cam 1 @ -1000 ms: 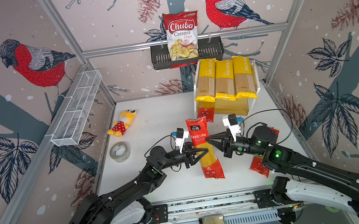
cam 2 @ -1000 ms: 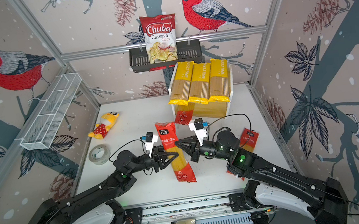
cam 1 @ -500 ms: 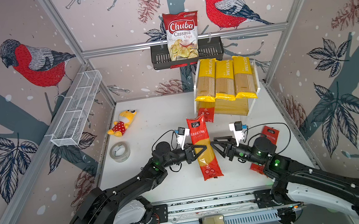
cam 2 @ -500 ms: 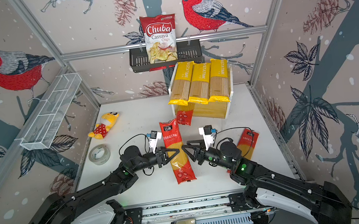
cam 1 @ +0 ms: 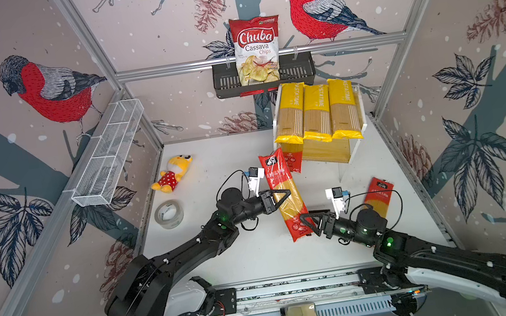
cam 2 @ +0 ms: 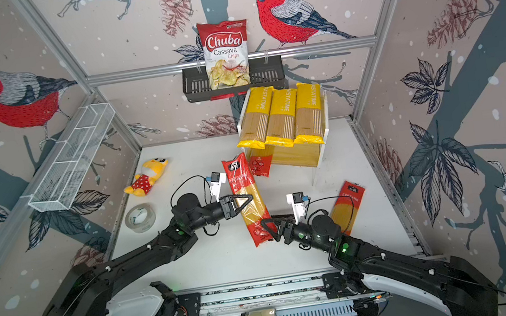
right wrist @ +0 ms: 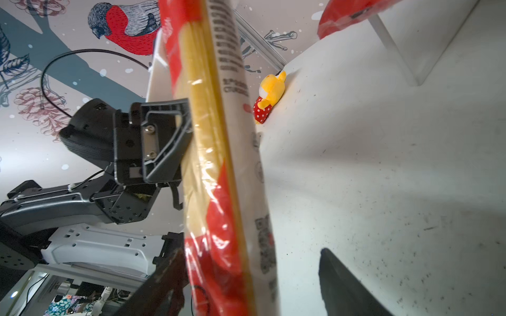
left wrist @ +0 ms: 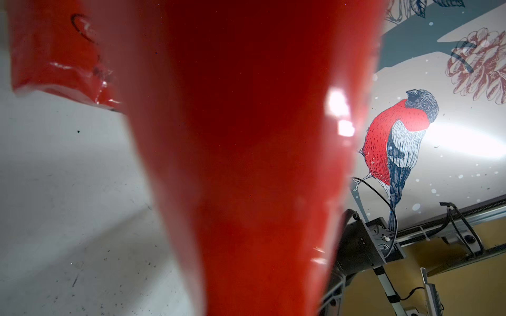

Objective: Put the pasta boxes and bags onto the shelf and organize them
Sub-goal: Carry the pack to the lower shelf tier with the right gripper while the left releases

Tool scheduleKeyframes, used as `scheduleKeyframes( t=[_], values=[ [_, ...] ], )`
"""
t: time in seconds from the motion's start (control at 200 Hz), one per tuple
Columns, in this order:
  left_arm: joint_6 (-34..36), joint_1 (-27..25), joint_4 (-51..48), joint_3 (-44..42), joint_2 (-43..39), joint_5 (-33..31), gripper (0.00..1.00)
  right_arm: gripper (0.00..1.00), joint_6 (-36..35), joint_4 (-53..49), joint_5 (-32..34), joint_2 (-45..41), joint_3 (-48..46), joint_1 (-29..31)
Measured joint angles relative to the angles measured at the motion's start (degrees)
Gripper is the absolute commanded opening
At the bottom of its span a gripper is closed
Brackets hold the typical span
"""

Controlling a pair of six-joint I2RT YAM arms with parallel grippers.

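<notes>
Where the left gripper [cam 1: 278, 199] closes, its fingers [right wrist: 167, 136] are clenched across the middle of a red-ended spaghetti packet [cam 1: 293, 218], with yellow strands showing through the clear wrap on either side of the grip. Right gripper [cam 1: 309, 225] released: jaws spread wide astride the packet's near, red end. One finger [right wrist: 345, 284] stands clear of the wrapper with bare table between; whether the opposite finger touches, cannot tell. Packet sits about the middle of the table [cam 1: 228, 155] in both top views, long axis roughly 12 to 6 o'clock, near end swung slightly toward 5. Cannot tell if it rests on the surface or hangs just above. Its far end reaches close to the shelf [cam 1: 327, 152], which stands at 1 o'clock on the table. Upper tier: three yellow PASTATIME packets [cam 1: 315, 112] side by side, touching. Lower tier: a second red-ended packet [cam 1: 295, 159] on the tier's 9 o'clock side, red end jutting past the front edge. A third red-ended packet [cam 1: 378, 197] lies flat on the table at 3 o'clock, just beyond the right wrist. Outward: tape roll [cam 1: 168, 213] at 9 o'clock, plush toy [cam 1: 174, 174] at 10, white wire basket [cam 1: 108, 154] on the wall past it, Chuba chips bag [cam 1: 257, 50] upright in the black slotted basket [cam 1: 296, 71] at 12.
</notes>
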Motion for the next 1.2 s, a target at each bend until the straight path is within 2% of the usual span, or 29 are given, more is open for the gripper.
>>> scheduleKeyframes(
  t=[0.245, 0.37, 0.64, 0.785, 0.931, 1.201],
  values=[
    [-4.20, -0.07, 3.34, -0.11, 2.29, -1.07, 0.28, 0.71, 0.22, 2.47, 0.04, 2.89, 1.22, 1.46],
    [-4.63, -0.07, 3.72, 0.17, 2.34, -1.77, 0.31, 0.65, 0.20, 3.13, 0.00, 4.48, 1.75, 1.97],
    [-6.03, -0.17, 4.85, 0.31, 2.71, -2.34, 0.39, 0.33, 0.35, 4.83, 1.60, 4.11, 0.52, 2.16],
    [-6.03, -0.17, 5.42, 0.24, 2.71, -2.27, 0.40, 0.23, 1.44, 4.83, 2.95, 2.23, -0.22, 2.14],
    [-6.03, -0.17, 6.73, 0.22, 2.80, -2.12, 0.43, 0.17, 1.57, 4.48, 3.69, 0.02, -0.66, 2.12],
    [-6.03, -0.17, 9.09, 0.66, 3.54, -1.51, 0.51, 0.13, 2.91, 0.11, 6.91, -4.72, -0.72, 0.42]
  ],
)
